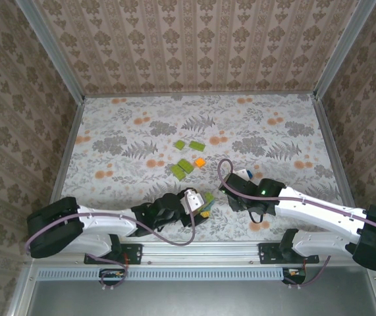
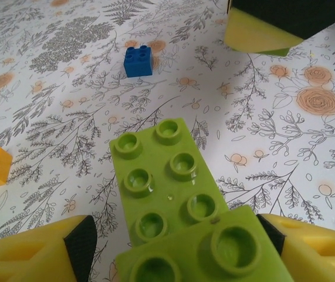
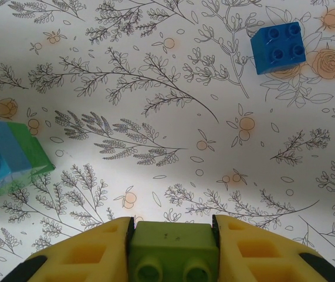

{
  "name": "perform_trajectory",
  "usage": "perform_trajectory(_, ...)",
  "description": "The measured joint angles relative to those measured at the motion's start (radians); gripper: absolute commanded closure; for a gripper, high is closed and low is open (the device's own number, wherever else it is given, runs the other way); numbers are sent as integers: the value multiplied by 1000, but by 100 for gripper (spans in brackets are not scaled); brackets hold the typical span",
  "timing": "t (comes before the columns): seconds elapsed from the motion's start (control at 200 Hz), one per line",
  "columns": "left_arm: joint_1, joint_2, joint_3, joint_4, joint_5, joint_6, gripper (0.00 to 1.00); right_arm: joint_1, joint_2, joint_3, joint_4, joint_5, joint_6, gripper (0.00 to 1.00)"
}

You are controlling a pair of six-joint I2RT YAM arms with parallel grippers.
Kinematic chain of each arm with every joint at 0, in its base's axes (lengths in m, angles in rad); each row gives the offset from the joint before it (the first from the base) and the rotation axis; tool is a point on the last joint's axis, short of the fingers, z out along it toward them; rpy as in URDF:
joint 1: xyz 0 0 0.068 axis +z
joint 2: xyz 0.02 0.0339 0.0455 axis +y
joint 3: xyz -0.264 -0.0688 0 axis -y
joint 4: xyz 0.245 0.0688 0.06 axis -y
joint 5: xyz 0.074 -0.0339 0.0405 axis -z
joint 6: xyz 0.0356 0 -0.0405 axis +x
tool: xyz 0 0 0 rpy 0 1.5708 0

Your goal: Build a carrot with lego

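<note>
The carrot (image 2: 173, 182) is a joined cluster of lime-green bricks, a long studded one with a second stacked at its near end. It sits between the fingers of my left gripper (image 2: 176, 235); the right pad touches it and a thin gap shows beside the left pad. From above, the left gripper (image 1: 201, 203) holds this cluster (image 1: 206, 205) near the table's front. Close to its right, my right gripper (image 1: 229, 189) is shut on a small lime-green brick (image 3: 173, 249). The cluster's blue and green end (image 3: 3, 158) shows at the left of the right wrist view.
Loose lego lies further back: lime-green bricks (image 1: 180, 144) (image 1: 196, 146) (image 1: 182, 168) and an orange brick (image 1: 200, 161). A blue brick (image 2: 138, 61) (image 3: 278, 47) lies alone on the floral cloth. The right gripper's finger (image 2: 261, 29) hangs just ahead of the left one. Patterned walls enclose the table.
</note>
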Motion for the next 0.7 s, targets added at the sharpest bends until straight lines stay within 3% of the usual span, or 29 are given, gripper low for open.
perform_trajectory(0.245,21,42,6,23,15,1,33,-5,0,0,0,-4,0,66)
perform_trajectory(0.485,42,87,14,60,49,8,51,-7,6,0,1,-12,-4,66)
perform_trajectory(0.7,44,97,14,75,84,32,57,-11,21,0,1,-19,-7,67)
